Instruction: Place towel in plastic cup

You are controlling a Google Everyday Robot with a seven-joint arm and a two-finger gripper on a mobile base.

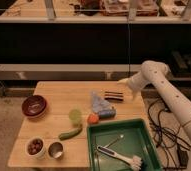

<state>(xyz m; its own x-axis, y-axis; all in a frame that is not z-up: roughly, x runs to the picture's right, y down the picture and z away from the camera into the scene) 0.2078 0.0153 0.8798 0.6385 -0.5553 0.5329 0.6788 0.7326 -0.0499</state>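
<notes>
A crumpled blue towel (100, 103) lies on the wooden table (54, 95), right of its middle. A light green plastic cup (75, 116) stands upright to the towel's lower left, a short gap away. My white arm reaches in from the right, and the white gripper (114, 96) sits low over the table, just right of the towel's upper edge and close to or touching it. The gripper is open and does not hold the cloth.
An orange ball-like object (92, 119) lies between cup and towel. A cucumber (70, 133), a dark red bowl (34, 106), a white bowl of dark fruit (35, 146) and a metal cup (55, 149) sit to the left. A green tray (139, 131) holds a brush.
</notes>
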